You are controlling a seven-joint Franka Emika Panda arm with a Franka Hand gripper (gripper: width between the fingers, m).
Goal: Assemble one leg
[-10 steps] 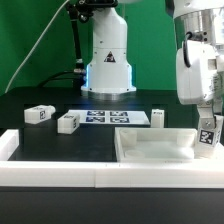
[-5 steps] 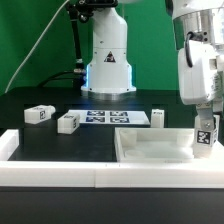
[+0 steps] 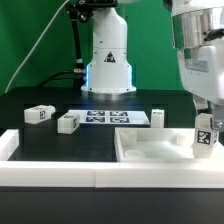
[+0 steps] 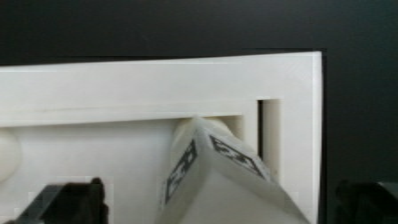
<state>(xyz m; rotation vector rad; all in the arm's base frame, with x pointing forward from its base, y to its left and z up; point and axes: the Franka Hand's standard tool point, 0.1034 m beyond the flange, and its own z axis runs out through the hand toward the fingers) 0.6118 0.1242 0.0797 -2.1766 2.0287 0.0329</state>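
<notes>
My gripper (image 3: 204, 118) is open around a white leg (image 3: 204, 136) with a square tag, and the leg stands upright. The leg's lower end reaches into the near corner, on the exterior view's right, of the large flat white square piece (image 3: 150, 152). In the wrist view the leg (image 4: 228, 178) runs away from the camera between my dark fingers (image 4: 68, 206), down toward the inner corner of that piece's raised rim (image 4: 299, 120). Three more legs lie on the black table: two on the exterior view's left (image 3: 40, 114) (image 3: 68, 122) and one by the marker board's end (image 3: 159, 118).
The marker board (image 3: 113, 118) lies flat in the middle of the table. A white bracket wall (image 3: 50, 172) runs along the front and turns up at the exterior view's left. The robot's base (image 3: 108, 60) stands behind.
My gripper has opened and let go of the leg, and the leg's lower end still sits in the corner of the square piece. The other legs have not moved.
</notes>
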